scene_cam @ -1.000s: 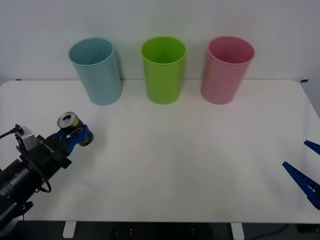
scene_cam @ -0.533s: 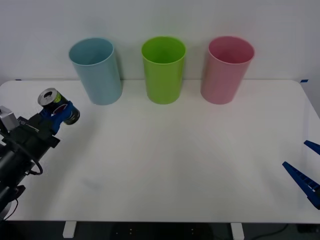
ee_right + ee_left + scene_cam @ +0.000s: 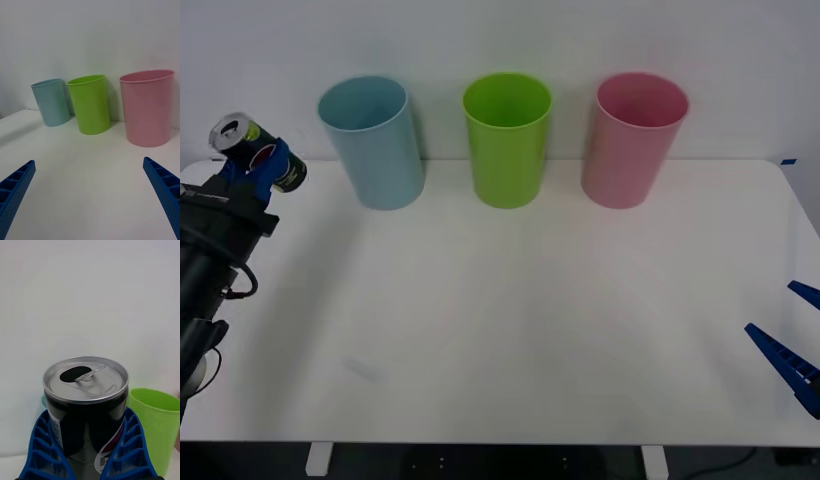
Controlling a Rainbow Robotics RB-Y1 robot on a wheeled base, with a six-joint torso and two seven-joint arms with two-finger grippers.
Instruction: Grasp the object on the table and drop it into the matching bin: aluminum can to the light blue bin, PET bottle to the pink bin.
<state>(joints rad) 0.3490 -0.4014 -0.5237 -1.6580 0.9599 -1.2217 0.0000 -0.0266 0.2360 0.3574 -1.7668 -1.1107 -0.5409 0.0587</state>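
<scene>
over table's far-left edge | left pincer grasping can | right pincer released

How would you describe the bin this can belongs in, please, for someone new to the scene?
Along the far edge of the wide white table stand three tall round plastic bins. Take the pale blue bin at the row's left end, nearest the left gripper; the lime green bin beside it and the pink bin differ only in colour.

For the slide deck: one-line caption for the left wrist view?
Left gripper holds the opened aluminum can upright between blue ribbed fingers, lime green bin behind.
</scene>
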